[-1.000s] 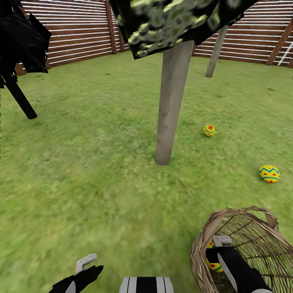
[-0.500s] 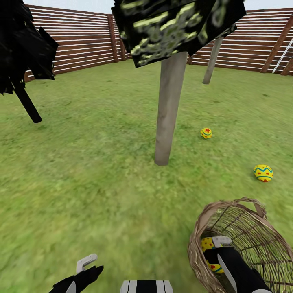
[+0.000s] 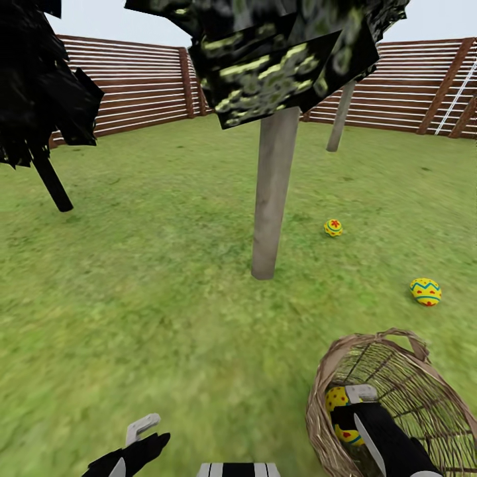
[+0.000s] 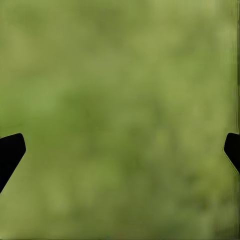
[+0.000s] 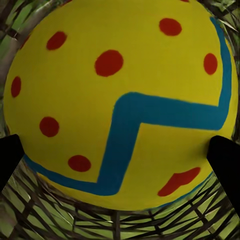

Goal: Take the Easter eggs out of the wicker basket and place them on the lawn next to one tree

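Right now my right claw (image 3: 352,405) is down inside the wicker basket (image 3: 397,354), which stands upright on the lawn (image 3: 146,318) at the near right of my head view. One egg (image 5: 120,100) is right at the claw: through the right wrist camera its yellow shell with red dots and a blue zigzag sits between the two dark fingertips (image 5: 225,160), one on each flank. The tips look pressed to or just beside the shell, but I cannot tell for certain whether they have actually closed on it. From the head camera that same egg (image 3: 336,399) shows yellow against the basket's inner wall, partly behind the claw.

My left claw (image 3: 136,437) hangs low over bare grass, well apart from the basket. In the left wrist view its fingertips (image 4: 10,152) stand wide apart at the two edges with nothing but blurred green between them, so it is spread and holding nothing.

Two more eggs lie on the lawn beyond the basket: one (image 3: 425,291) out to the right, the other (image 3: 333,227) farther off and near the pale trunk of the tree (image 3: 271,192). A black tree (image 3: 46,119) stands far left, and a slatted wooden fence (image 3: 132,86) closes the garden behind.
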Robot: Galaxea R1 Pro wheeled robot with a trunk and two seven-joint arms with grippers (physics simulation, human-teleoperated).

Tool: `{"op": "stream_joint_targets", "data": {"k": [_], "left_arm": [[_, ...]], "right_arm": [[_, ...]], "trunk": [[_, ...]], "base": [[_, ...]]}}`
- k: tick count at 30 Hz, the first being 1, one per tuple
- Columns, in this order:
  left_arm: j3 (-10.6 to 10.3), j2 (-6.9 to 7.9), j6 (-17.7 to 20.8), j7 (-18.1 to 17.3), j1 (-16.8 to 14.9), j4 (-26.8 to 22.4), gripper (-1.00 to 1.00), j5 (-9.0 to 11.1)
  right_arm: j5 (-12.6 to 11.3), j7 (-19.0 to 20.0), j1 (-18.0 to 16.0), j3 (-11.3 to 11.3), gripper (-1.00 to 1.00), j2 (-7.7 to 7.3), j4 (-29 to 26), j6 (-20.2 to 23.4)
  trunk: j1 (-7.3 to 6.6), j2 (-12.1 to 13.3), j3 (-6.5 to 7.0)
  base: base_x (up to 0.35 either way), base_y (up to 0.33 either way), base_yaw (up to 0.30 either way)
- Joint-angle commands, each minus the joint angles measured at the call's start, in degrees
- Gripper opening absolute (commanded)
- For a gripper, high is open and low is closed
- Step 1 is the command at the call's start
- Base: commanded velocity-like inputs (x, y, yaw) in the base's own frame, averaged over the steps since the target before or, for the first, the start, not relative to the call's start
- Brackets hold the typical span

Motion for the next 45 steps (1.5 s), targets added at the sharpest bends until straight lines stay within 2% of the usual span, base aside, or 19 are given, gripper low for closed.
{"op": "stream_joint_targets", "data": {"k": [1,18,26,45], "left_arm": [[0.5,-0.04,0.4,-0.4,0.0,-0.1,1.00,-0.5],[0.5,0.04,0.4,-0.4,0.0,-0.1,1.00,-0.5],[0.5,-0.01,0.4,-0.4,0.0,-0.1,1.00,-0.5],[0.5,0.05,0.4,-0.4,0.0,-0.1,1.00,-0.5]], "right_arm": [[0.1,-0.1,0.0,0.0,-1.00,-0.05,-0.1,0.3],[0.1,-0.1,0.0,0.0,-1.00,-0.07,0.2,0.3],[0.1,-0.1,0.0,0.0,-1.00,-0.09,0.2,0.3],[0.1,-0.1,0.0,0.0,-1.00,-0.09,0.2,0.3]], "trunk": [[-0.03,0.0,0.18],[-0.47,0.2,3.95],[-0.68,0.3,5.72],[-1.17,0.6,9.93]], "base": [[0.000,0.000,0.000],[0.000,0.000,0.000],[-0.228,0.000,0.000],[-0.003,0.000,0.000]]}}
